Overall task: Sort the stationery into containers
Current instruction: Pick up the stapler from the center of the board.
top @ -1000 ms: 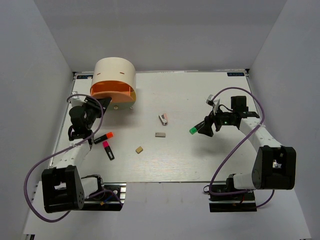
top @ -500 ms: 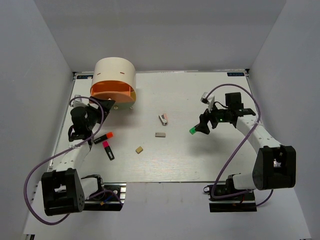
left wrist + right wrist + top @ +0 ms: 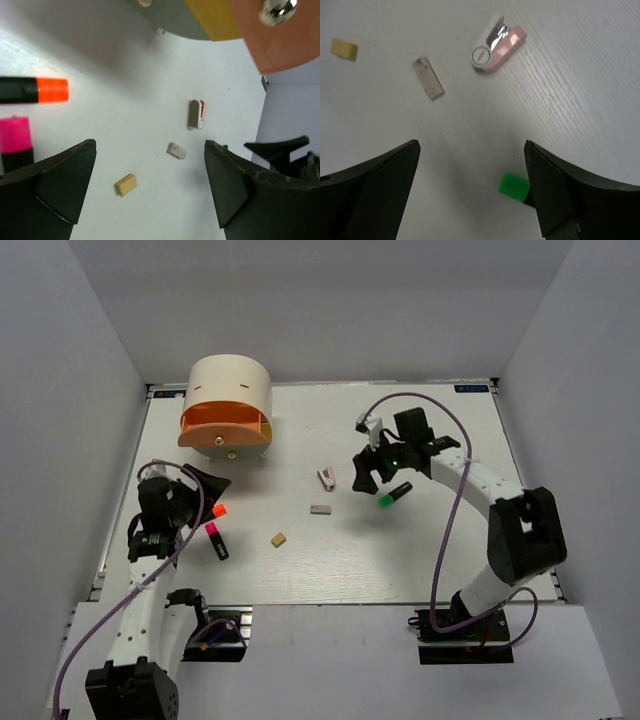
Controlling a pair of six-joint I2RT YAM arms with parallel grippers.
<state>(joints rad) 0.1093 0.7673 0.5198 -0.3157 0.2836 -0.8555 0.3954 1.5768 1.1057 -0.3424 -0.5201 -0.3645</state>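
Partly hidden, green marker [image 3: 514, 186] behind wide-apart R jaws, orange marker [image 3: 47, 90] cut off, L jaws apart.

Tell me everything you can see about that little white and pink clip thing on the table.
The clip is small, oblong and plastic-looking: one side white with a round mark at its end, the other pink, shiny metal between. It lies flat on the white table, touching nothing.
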